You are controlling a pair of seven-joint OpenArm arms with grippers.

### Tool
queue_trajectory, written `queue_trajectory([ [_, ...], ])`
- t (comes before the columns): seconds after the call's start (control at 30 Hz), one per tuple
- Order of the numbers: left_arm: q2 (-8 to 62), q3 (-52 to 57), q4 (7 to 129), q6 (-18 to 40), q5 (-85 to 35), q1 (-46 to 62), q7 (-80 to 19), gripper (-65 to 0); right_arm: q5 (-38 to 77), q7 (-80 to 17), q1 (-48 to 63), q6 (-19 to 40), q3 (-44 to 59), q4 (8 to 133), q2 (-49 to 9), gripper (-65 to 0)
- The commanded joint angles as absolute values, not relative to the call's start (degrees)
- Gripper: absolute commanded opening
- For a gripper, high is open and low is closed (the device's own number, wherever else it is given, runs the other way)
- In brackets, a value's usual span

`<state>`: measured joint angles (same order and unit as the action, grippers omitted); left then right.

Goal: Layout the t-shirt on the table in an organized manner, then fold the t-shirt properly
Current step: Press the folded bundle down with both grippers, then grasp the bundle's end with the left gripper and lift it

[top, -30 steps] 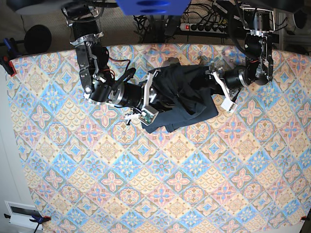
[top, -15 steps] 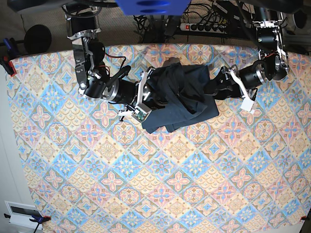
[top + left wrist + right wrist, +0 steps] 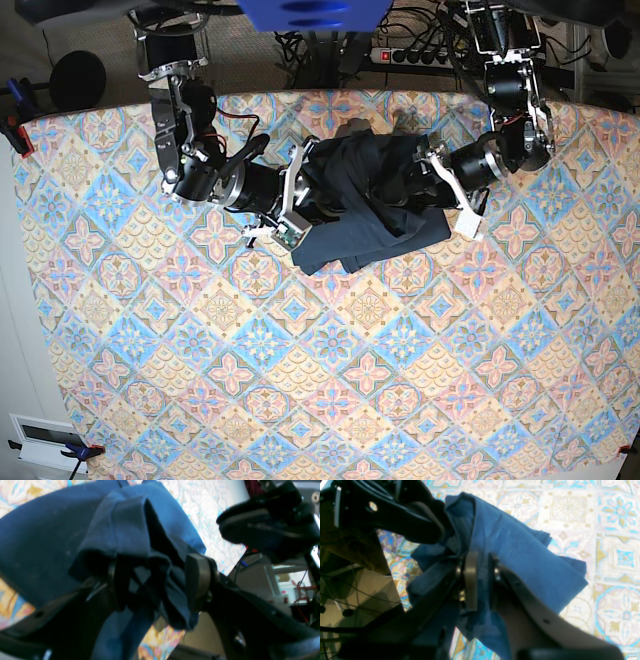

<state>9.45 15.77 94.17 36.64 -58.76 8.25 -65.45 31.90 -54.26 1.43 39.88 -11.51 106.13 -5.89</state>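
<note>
Toward twelve o'clock on the patterned bench, the t-shirt lies bunched between my two arms, neither spread flat nor folded, so I judge the layout barely begun. My right end effector, reaching in from nine o'clock, is clamped on a fold of fabric. My left end effector, coming from three o'clock, stands wide around a crumpled bunch.

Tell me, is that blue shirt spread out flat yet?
No. The t-shirt is still bunched in a crumpled heap near the table's far edge, with no sleeves laid out.
</note>
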Motion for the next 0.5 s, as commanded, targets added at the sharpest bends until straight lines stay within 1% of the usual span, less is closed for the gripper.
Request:
queue_trajectory([
  [0.0, 9.3, 15.3, 93.4, 36.9, -59.9, 7.1, -64.7, -32.6, 33.2, -52.9, 0.7, 40.0, -11.4, 107.2, -5.8, -58.6],
  [0.1, 9.0, 14.3, 88.9, 36.9, -59.9, 5.3, -64.5, -32.6, 33.2, -52.9, 0.8, 40.0, -11.4, 107.3, -5.8, -58.6],
  [0.27, 7.6, 14.5, 88.0, 36.9, -59.6, 3.2, -64.5, -32.8, 33.2, -52.9, 0.8, 40.0, -11.4, 107.5, -5.9, -58.6],
  [0.4, 5.7, 14.6, 84.3, 36.9, -56.4, 1.4, -64.5, -33.1, 33.3, -52.9, 0.8, 40.0, -11.4, 108.5, -5.9, -58.6],
  [0.47, 5.2, 14.6, 82.3, 36.9, -55.7, 0.4, -64.5, -35.4, 33.3, -52.9, 0.8, 40.0, -11.4, 108.8, -5.9, -58.6],
])
